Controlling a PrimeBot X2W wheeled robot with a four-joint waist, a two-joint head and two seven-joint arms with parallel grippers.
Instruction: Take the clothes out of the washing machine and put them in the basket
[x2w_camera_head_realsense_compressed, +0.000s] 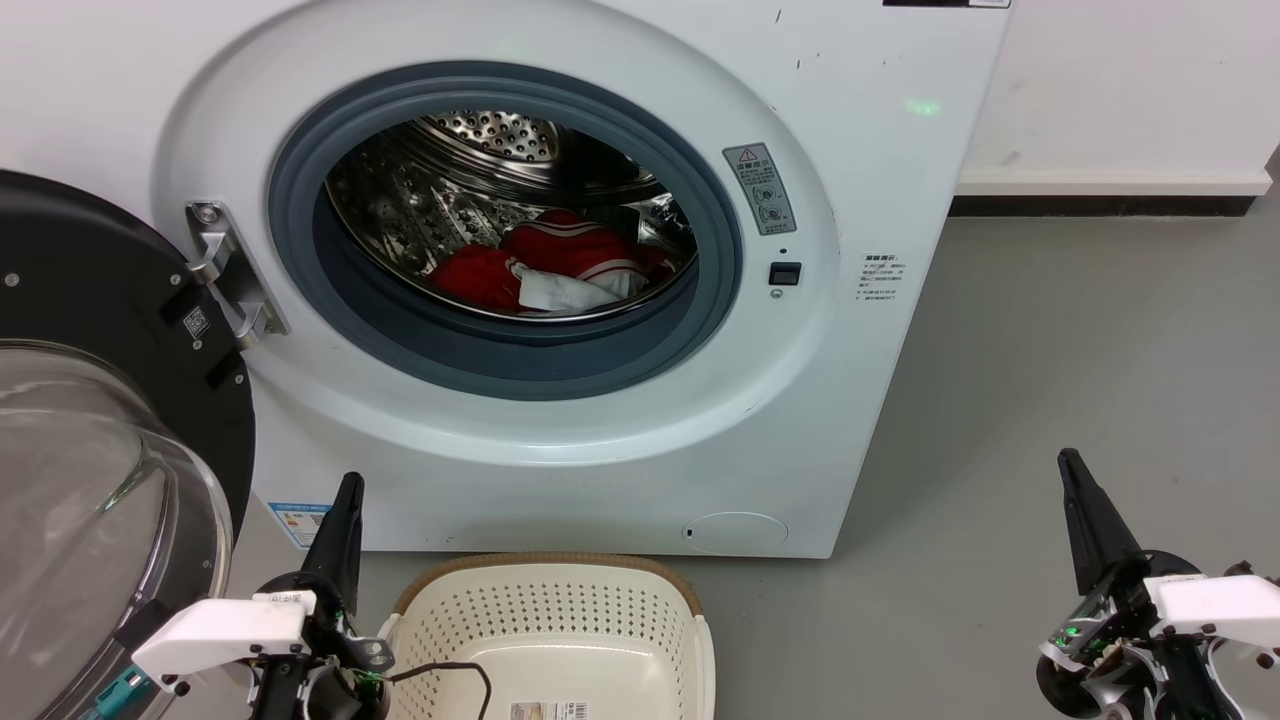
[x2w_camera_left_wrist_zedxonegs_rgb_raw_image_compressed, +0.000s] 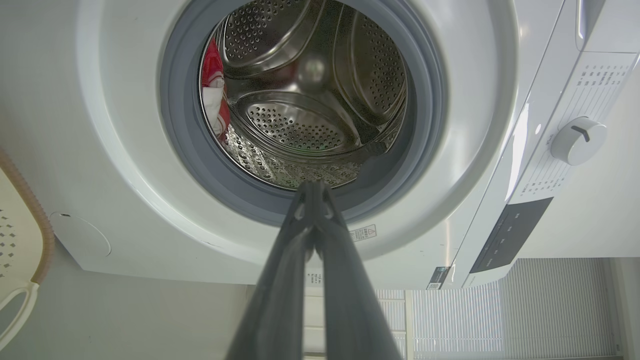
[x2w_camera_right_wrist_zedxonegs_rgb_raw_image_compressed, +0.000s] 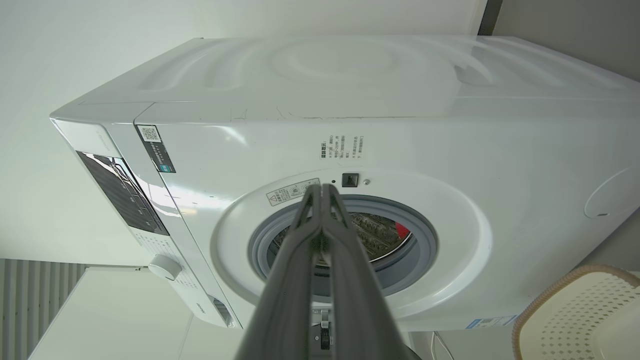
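Clothes (x2w_camera_head_realsense_compressed: 545, 262) lie partly hidden behind the porthole rim (x2w_camera_head_realsense_compressed: 520, 365); left tool (x2w_camera_head_realsense_compressed: 350, 482) and right tool (x2w_camera_head_realsense_compressed: 1068, 460) pinched closed, empty

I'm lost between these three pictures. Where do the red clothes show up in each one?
Head view: clothes upper centre, low inside the grey rim.
Left wrist view: clothes upper left of centre, a red and white strip against the grey rim's left inner edge.
Right wrist view: clothes a small red sliver right of centre, inside the grey rim.
Shared landmark: that grey rim, ringing them in all three.
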